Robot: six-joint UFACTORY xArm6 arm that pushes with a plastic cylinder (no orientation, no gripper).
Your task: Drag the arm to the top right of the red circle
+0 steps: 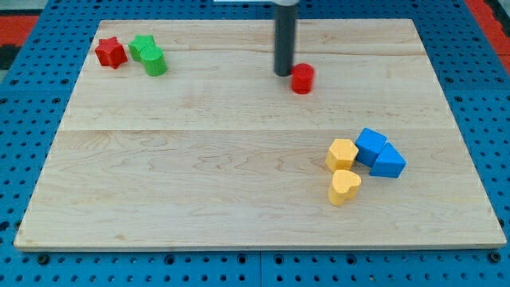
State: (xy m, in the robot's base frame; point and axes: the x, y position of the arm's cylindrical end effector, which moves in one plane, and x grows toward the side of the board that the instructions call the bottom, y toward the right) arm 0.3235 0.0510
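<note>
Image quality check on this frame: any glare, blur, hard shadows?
Camera view: lighting even, no glare on the wooden board; my tip, just left of the red cylinder, casts little shadow; soft shadows under the yellow blocks; overall slightly soft, low resolution.

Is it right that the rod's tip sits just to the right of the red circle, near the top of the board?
Not quite. In the camera view, my tip sits just to the view's left of the red circle, not its right. The rest holds: both are near the board's top.
</note>
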